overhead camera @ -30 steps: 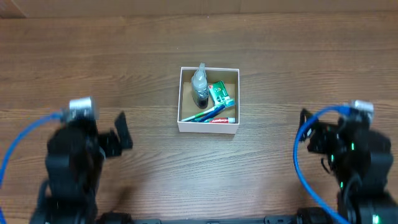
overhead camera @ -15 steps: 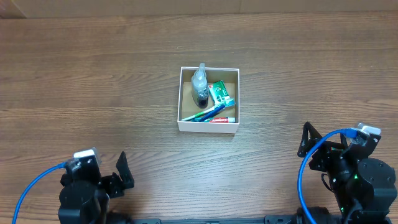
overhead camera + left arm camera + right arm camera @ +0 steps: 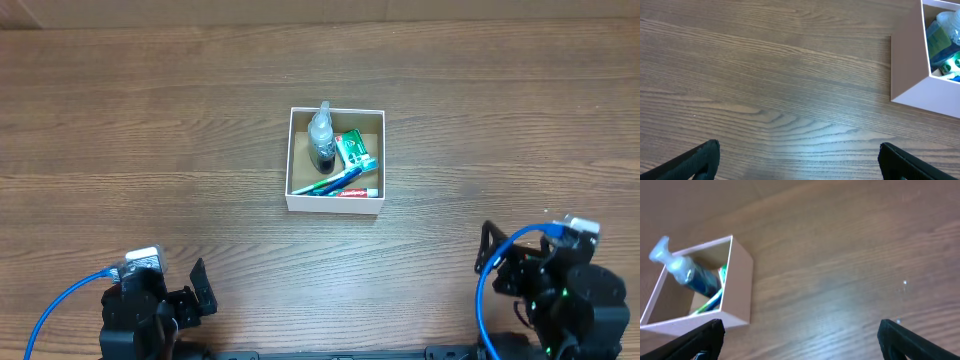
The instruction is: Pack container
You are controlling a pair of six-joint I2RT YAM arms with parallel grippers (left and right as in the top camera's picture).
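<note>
The container (image 3: pixel 291 160), a small square white-walled box with a brown inside, sits at the table's middle. It holds a clear pump bottle (image 3: pixel 321 135), a green packet (image 3: pixel 354 151), a blue-green toothbrush (image 3: pixel 330 182) and a toothpaste tube (image 3: pixel 357 193). My left gripper (image 3: pixel 200 288) is open and empty near the front left edge. My right gripper (image 3: pixel 490 255) is open and empty near the front right edge. The container shows at the upper right of the left wrist view (image 3: pixel 910 75) and at the left of the right wrist view (image 3: pixel 740 285).
The brown wooden table (image 3: pixel 150 120) carries only the container. Blue cables (image 3: pixel 485 300) loop beside both arms at the front edge.
Both arms have drawn back toward the front edge of the table, the left one farthest. The container and its contents have not moved.
</note>
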